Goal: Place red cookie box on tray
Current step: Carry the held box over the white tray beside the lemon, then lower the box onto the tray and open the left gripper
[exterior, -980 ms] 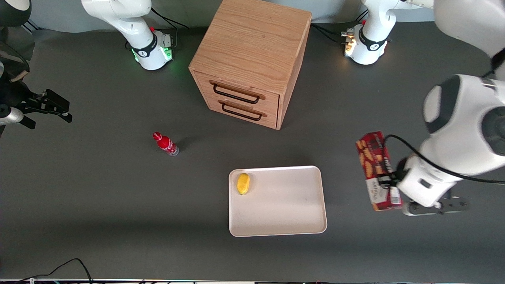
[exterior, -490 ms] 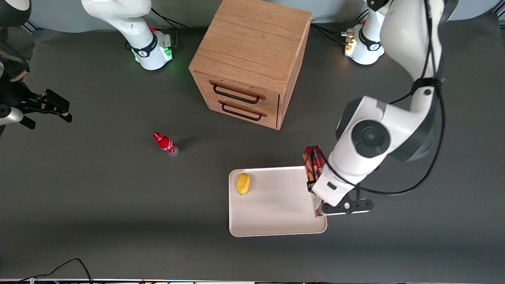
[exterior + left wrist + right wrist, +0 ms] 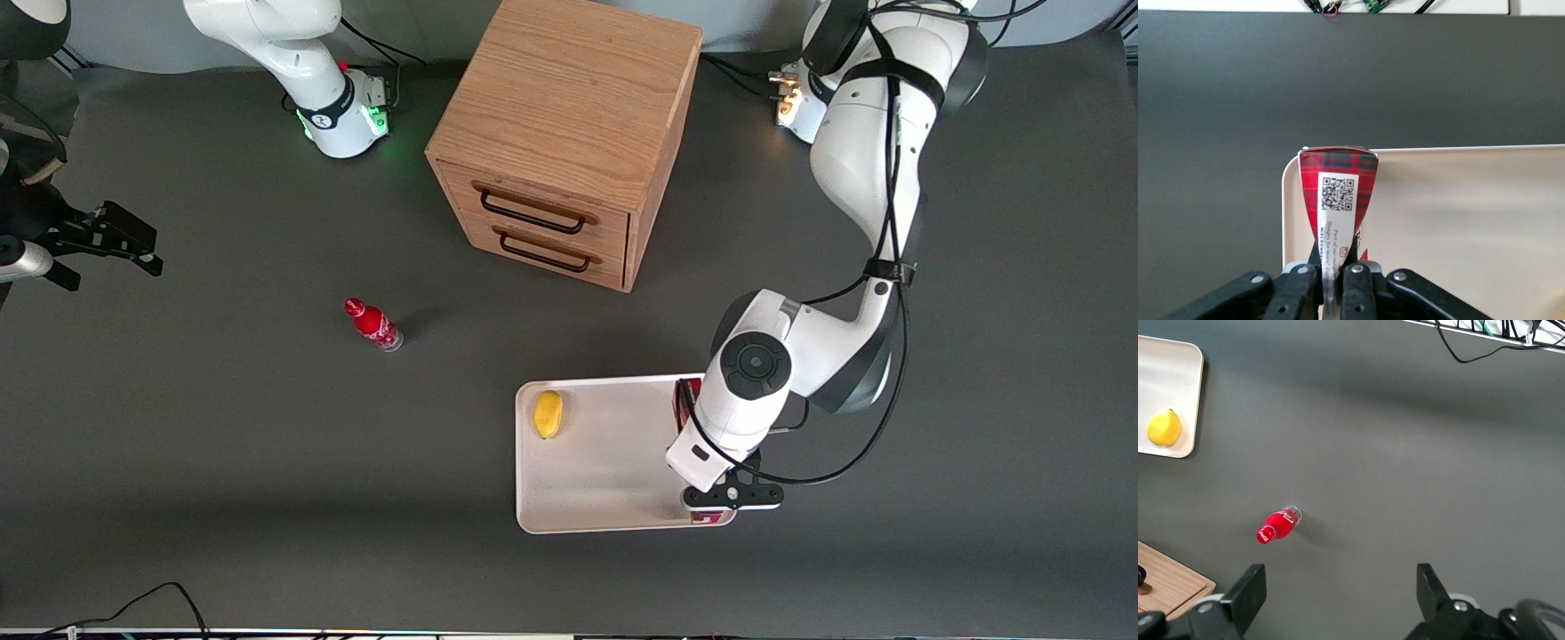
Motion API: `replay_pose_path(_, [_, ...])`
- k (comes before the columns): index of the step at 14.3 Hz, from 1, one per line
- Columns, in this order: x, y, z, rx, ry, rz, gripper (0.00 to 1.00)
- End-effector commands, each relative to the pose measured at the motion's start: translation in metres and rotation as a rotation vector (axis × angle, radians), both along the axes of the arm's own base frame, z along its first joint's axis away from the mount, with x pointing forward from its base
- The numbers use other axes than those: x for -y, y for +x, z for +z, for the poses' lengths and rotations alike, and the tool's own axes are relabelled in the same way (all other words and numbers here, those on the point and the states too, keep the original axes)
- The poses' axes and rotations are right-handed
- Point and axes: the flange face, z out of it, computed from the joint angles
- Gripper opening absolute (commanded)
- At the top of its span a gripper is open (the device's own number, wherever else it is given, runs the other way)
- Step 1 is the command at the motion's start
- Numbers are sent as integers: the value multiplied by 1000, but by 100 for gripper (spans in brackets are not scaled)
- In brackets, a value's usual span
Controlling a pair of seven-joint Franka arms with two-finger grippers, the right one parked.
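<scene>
We are clamping the gripper (image 3: pixel 1336 272) on the red cookie box (image 3: pixel 1337 200) over the tray (image 3: pixel 1458 220); light, crushable cardboard, best pinched across its narrow faces.

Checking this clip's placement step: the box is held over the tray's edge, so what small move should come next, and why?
Probably lower it a little more, then let go. The hand is shut on the cookie box, which sits over the tray along its edge toward the working arm's end, with the lemon well apart. Whether the box already touches the tray cannot be told.
</scene>
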Motion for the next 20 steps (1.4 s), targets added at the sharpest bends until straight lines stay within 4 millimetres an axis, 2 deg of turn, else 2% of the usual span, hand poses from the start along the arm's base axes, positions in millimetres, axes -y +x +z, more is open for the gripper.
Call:
replay_pose_path(1, [9, -4, -18, 12, 44, -10, 0])
replay_pose_path(3, [10, -9, -36, 15, 51, -28, 0])
replay_pose_path(6, [6, -9, -44, 12, 59, -40, 0])
replay_pose_path(7, [4, -8, -44, 12, 59, -38, 19])
replay_pose_path(9, [2, -6, -39, 16, 56, -30, 81])
replay_pose_path(10, [0, -6, -33, 17, 59, -26, 100])
replay_pose_path(12, [-6, -2, -8, 32, 52, -12, 100])
replay_pose_path(14, [-30, 2, 14, -1, 79, 19, 100])
replay_pose_path(16, [-51, -1, 53, -53, 102, 9, 100])
replay_pose_path(19, [-88, -17, 132, -131, 123, -55, 100])
replay_pose_path(20, [-118, -19, 160, -152, 112, -67, 100])
